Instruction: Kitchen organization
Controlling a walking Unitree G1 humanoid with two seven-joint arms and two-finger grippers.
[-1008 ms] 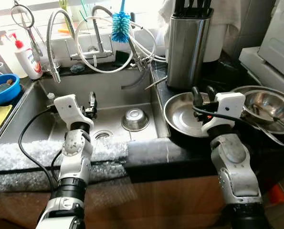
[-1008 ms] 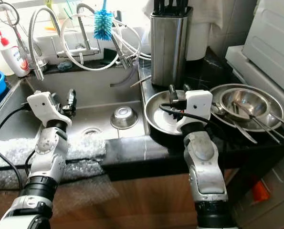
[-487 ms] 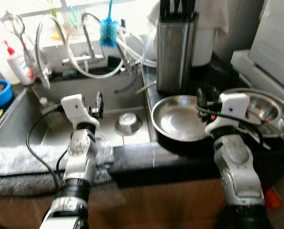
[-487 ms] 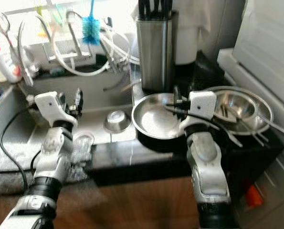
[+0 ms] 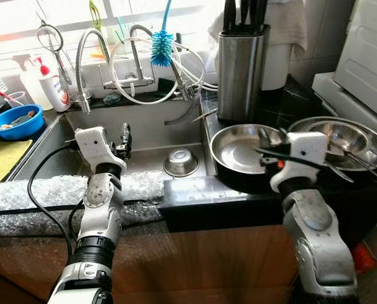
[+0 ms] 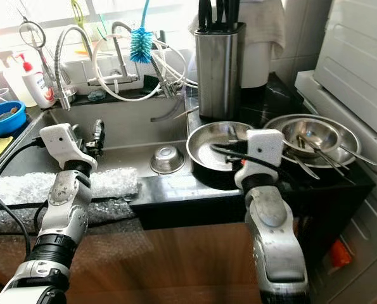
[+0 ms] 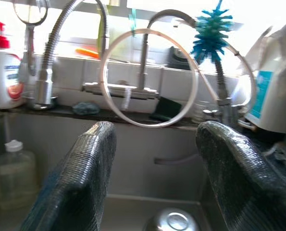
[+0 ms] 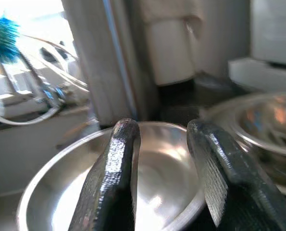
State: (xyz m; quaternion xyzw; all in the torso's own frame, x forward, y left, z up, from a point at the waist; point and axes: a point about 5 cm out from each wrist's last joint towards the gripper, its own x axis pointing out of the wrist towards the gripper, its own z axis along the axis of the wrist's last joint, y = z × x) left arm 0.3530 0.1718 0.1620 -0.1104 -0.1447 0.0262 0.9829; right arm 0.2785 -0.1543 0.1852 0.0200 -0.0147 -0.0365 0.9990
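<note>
A wide, shallow steel bowl (image 5: 242, 149) sits upright and empty on the dark tabletop, just right of the sink (image 5: 150, 136). A small steel bowl (image 5: 180, 163) lies upside down on the sink floor. Farther right, a steel basin (image 5: 346, 136) holds loose cutlery (image 5: 350, 159) — handles crossing its rim.

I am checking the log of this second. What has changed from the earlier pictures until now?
Mostly the grippers moved: both shifted sideways, and the right one also came lower. The right gripper hovers open over the empty steel bowl as before, holding nothing. The left gripper stays open above the sink. The small upturned bowl and the knife block have not moved.
</note>
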